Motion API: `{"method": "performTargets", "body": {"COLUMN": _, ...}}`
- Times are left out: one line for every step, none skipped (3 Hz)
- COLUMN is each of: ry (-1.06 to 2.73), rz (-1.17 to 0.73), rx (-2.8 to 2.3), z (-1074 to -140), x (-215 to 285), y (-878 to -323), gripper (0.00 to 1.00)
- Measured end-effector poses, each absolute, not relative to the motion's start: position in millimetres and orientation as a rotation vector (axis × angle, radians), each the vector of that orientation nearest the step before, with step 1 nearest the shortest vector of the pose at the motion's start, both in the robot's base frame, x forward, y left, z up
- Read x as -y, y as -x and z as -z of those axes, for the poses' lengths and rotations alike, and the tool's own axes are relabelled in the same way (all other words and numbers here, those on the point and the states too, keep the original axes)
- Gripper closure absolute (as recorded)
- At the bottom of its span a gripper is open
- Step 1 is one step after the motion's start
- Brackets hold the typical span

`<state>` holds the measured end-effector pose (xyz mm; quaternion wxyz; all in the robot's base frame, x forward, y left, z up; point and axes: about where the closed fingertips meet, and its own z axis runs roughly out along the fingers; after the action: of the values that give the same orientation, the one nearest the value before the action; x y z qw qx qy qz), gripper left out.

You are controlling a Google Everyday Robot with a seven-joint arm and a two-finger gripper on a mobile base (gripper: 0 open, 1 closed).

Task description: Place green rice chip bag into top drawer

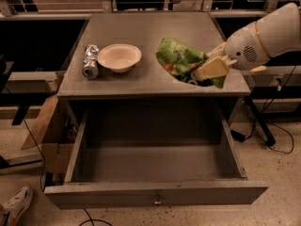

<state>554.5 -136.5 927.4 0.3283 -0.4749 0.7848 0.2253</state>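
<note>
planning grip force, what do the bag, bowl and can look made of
The bag looks like thin glossy plastic film, going by its crinkles and sheen. The gripper holds its right end above the tabletop. The bowl is matte and pale, maybe paper or foam; I can't tell which. The can is thin shiny metal, crushed and dented.

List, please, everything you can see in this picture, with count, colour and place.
green rice chip bag: one, bright green, over the right of the cabinet top, held by the gripper
bowl: one, cream, on the cabinet top, left of the bag
can: one, silver, crushed, just left of the bowl
cabinet top: one, grey, centre
top drawer: one, grey, pulled open below the cabinet top
cardboard box: one, brown, on the floor left of the cabinet
shoe: one, white, bottom left corner
arm: one, white, reaching in from the right
gripper: one, cream, closed on the bag's right end
</note>
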Motion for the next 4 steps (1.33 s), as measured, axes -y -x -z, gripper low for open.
{"method": "performTargets", "body": {"ry": 1.549, "rz": -0.665, "rx": -2.024, "z": -903.5, "x": 121.0, "y": -507.2, "gripper": 1.0}}
{"method": "performTargets", "body": {"ry": 1.838, "rz": -0.702, "rx": -2.187, "z": -847.5, "x": 119.9, "y": -439.6, "gripper": 1.0}}
{"method": "performTargets", "body": {"ry": 1.883, "rz": -0.731, "rx": -2.237, "z": -824.2, "x": 124.7, "y": -423.3, "gripper": 1.0}}
{"method": "performTargets", "body": {"ry": 1.881, "rz": -0.73, "rx": -2.235, "z": -824.0, "x": 124.1, "y": -423.9, "gripper": 1.0}}
